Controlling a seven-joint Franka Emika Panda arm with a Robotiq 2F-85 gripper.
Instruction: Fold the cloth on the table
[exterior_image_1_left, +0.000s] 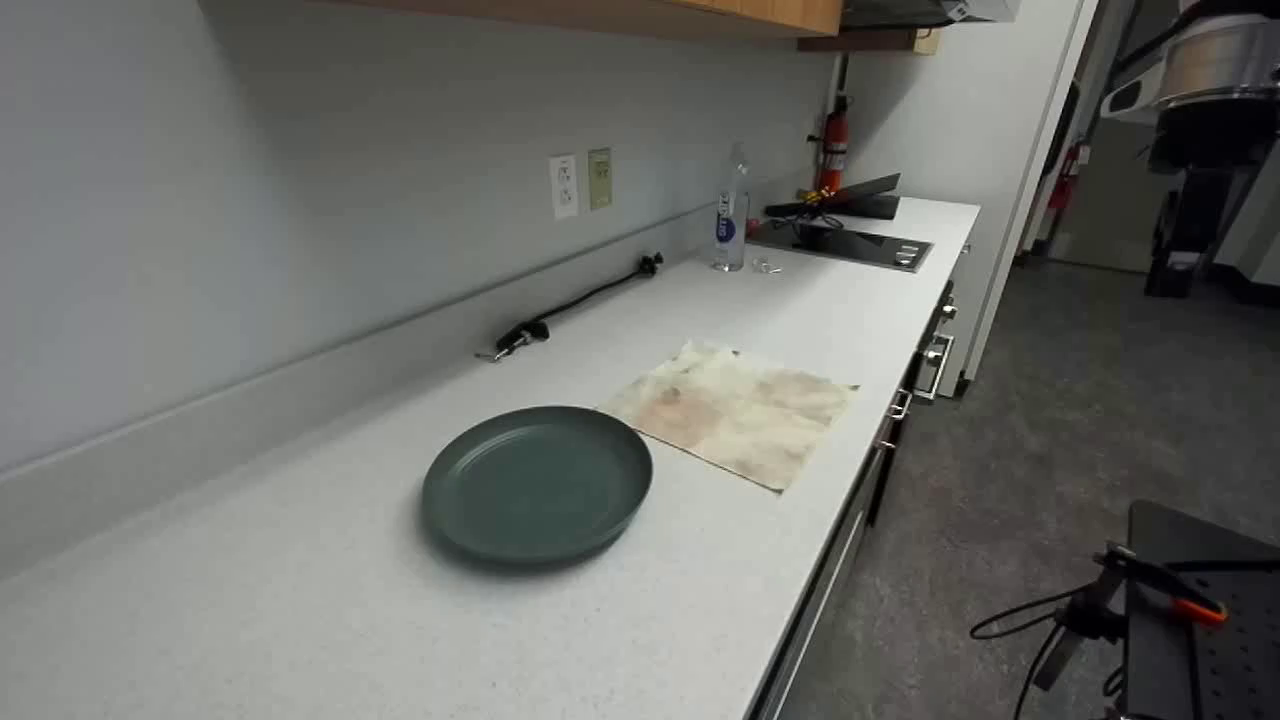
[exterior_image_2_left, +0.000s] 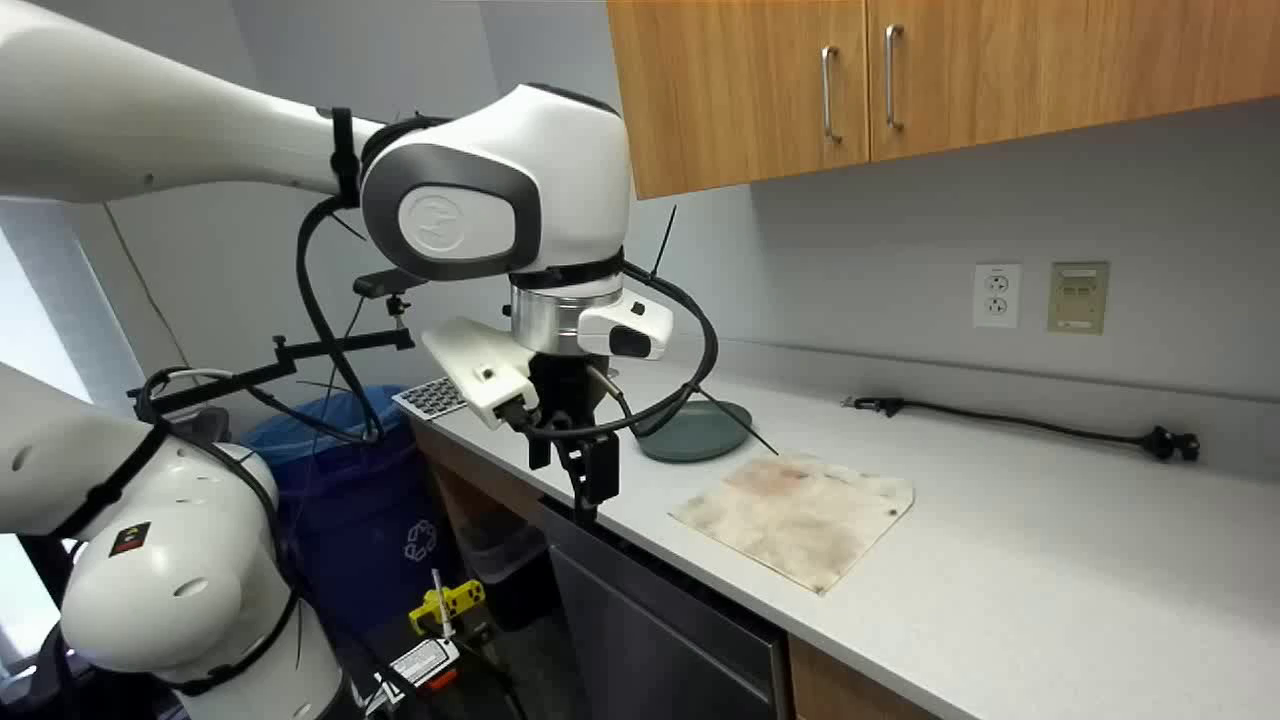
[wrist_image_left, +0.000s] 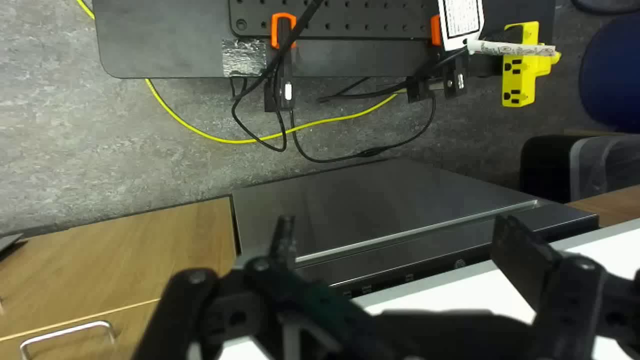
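Note:
The cloth (exterior_image_1_left: 735, 410) (exterior_image_2_left: 800, 515), cream-beige with brownish stains, lies spread out flat on the white table (exterior_image_1_left: 300, 620) (exterior_image_2_left: 1020, 580) in both exterior views. It falls outside the wrist view. My gripper (exterior_image_2_left: 573, 480) points downward near the table's front edge, above and to the side of the cloth and apart from it. In the wrist view the gripper (wrist_image_left: 397, 235) stands open, its two dark fingers wide apart with nothing between them. Below them show the table's edge and a steel appliance front (wrist_image_left: 380, 215). An exterior view shows the gripper (exterior_image_1_left: 1168, 285) at the right, out over the floor.
A dark green plate (exterior_image_1_left: 535, 485) sits close beside the cloth. Along the backsplash lies a black cable (exterior_image_1_left: 590, 300), with a clear bottle (exterior_image_1_left: 731, 215) and a cooktop (exterior_image_1_left: 840, 245) farther off. Wooden cabinets (exterior_image_2_left: 740, 90) hang over the table. Black cables loop around the wrist.

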